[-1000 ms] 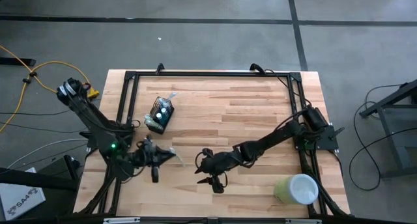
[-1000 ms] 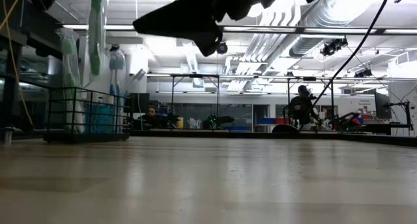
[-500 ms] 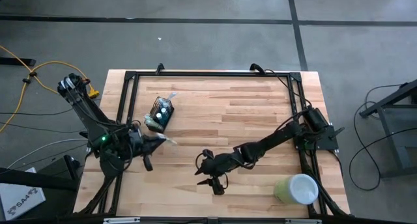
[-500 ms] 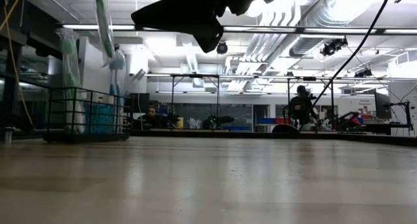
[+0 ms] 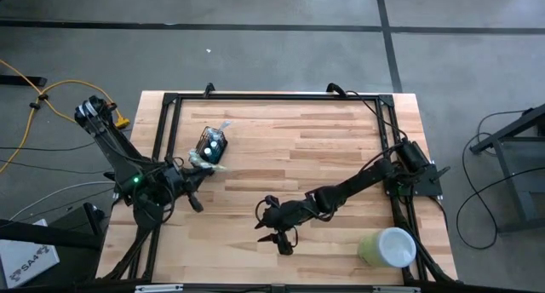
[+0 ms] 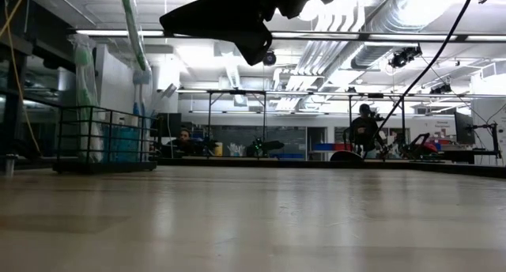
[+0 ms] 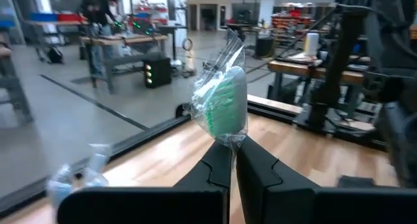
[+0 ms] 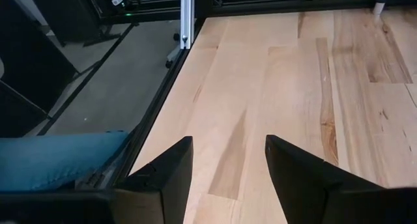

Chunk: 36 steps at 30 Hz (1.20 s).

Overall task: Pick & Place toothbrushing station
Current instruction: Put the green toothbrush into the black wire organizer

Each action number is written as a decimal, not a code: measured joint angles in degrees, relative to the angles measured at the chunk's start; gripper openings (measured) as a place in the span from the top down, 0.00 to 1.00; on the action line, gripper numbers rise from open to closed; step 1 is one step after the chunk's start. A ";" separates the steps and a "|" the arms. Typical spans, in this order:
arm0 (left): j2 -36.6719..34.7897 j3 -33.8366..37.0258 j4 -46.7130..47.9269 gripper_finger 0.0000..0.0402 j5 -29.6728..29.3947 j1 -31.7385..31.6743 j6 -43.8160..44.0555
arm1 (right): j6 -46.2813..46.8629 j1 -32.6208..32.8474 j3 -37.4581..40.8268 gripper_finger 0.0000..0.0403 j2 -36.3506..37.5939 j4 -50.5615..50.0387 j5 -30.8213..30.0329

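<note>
two arms: left gripper (image 5: 197,175) clamped on a wrapped green toothbrush (image 7: 225,105), just beside the black mesh holder (image 5: 210,150) – not yet dropped in. well right of the holder, right gripper (image 8: 227,165) hangs spread, empty – green cup (image 5: 387,247) beyond.

On your tabletop (image 5: 324,140), the toothbrushing station (image 5: 210,148) stands in the far left part. The left end effector (image 5: 197,167) sits just beside its near side, pinching a wrapped toothbrush (image 7: 223,103). The right end effector (image 5: 271,229) hovers near the middle, toward the front. A cup (image 5: 387,246) stands at the front right corner.
</note>
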<state>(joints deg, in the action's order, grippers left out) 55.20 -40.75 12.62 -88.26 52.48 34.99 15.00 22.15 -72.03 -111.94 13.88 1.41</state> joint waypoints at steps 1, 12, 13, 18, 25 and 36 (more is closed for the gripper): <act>-0.47 0.00 -0.05 1.00 -0.12 -0.16 -0.71 | 0.00 0.00 0.00 0.54 0.00 -0.01 0.00; -2.93 -0.03 -23.55 1.00 27.83 -3.81 -20.34 | 0.05 -0.43 0.04 0.54 0.00 -0.08 0.01; -2.86 -0.17 -25.22 1.00 30.70 -4.33 -23.41 | 0.21 -0.44 0.04 0.54 0.00 -0.07 0.00; -2.86 -3.03 -25.95 1.00 44.84 -5.18 -30.22 | 0.24 -0.36 0.04 0.54 0.00 -0.11 0.00; -3.12 -4.46 -20.54 1.00 47.74 -3.01 -33.51 | 0.26 0.00 0.04 0.54 0.00 -0.38 0.04; -12.52 -4.48 -5.39 1.00 4.94 9.42 -23.33 | 0.85 0.42 0.04 0.54 0.00 -1.99 0.37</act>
<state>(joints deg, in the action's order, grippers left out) 42.67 -45.23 7.24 -83.32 61.90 11.66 15.86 22.57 -71.99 -111.94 11.88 1.78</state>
